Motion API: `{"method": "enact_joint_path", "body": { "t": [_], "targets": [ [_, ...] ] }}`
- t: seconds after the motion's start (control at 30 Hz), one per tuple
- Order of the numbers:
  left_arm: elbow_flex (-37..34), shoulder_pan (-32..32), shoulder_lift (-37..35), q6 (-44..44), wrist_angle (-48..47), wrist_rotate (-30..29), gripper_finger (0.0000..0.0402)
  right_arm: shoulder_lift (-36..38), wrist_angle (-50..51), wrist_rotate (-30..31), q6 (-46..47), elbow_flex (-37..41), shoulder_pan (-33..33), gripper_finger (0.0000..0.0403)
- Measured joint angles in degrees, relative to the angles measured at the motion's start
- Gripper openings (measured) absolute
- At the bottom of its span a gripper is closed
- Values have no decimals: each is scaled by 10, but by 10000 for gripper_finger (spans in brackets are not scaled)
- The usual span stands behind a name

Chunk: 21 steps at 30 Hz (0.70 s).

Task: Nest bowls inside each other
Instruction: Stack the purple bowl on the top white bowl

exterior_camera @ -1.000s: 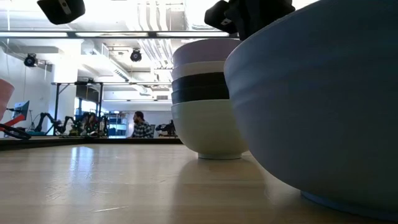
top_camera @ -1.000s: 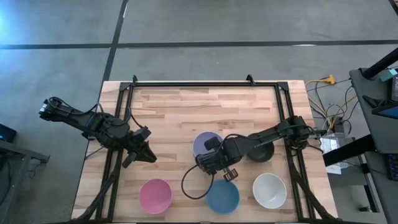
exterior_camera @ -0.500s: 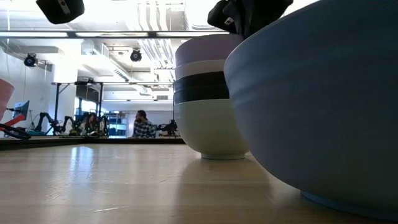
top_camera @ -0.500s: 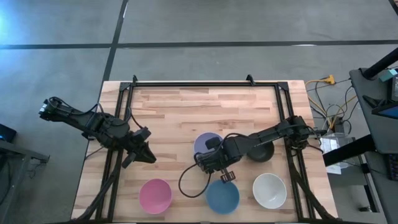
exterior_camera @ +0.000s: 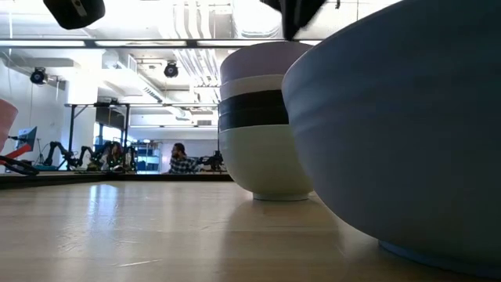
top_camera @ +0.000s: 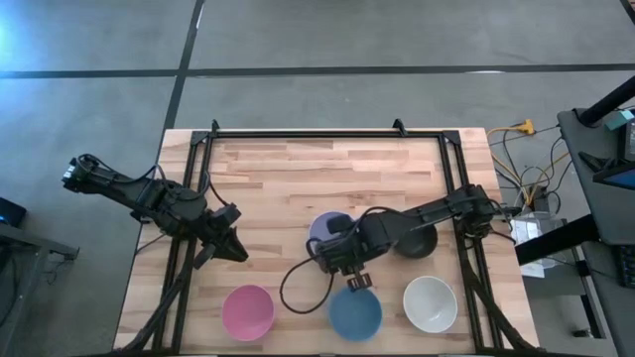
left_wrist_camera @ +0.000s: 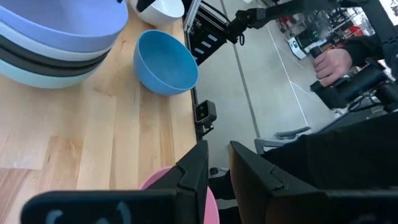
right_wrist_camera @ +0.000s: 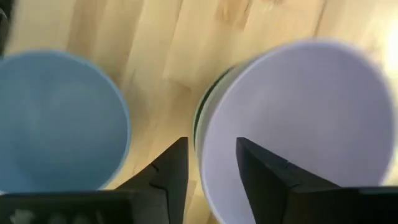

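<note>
A stack of nested bowls stands at mid-table with the lavender bowl on top and white, black and pale bowls below it. My right gripper hovers open just above the lavender bowl's near rim, one finger on each side of it, touching nothing. The blue bowl, pink bowl and a white bowl sit singly along the near edge. A black bowl lies under my right arm. My left gripper waits at the left, slightly open, with nothing in it.
A black metal frame runs around the table's far and side edges. A black cable on my right arm loops in the air above the table. Bare wood lies across the far half. A person's hand shows beyond the table.
My right gripper has opened and risen a little above the stack. The lavender bowl stays nested on top.
</note>
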<state>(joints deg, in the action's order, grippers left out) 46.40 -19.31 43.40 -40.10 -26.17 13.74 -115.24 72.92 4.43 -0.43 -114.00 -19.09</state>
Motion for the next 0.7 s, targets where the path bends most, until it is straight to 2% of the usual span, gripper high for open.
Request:
{"method": "enact_joint_path", "body": {
  "t": [0.17,0.33,0.5,0.7],
  "targets": [
    [0,0,2,0,0,1,50,1,-4,1,11,-23,2,112],
    [0,0,4,0,1,1,50,0,-8,-48,34,-12,6,61],
    [0,0,4,2,2,1,50,-1,-33,-55,32,0,7,17],
    [0,0,4,2,2,1,50,-1,-35,-55,34,10,13,9]
  ]
}}
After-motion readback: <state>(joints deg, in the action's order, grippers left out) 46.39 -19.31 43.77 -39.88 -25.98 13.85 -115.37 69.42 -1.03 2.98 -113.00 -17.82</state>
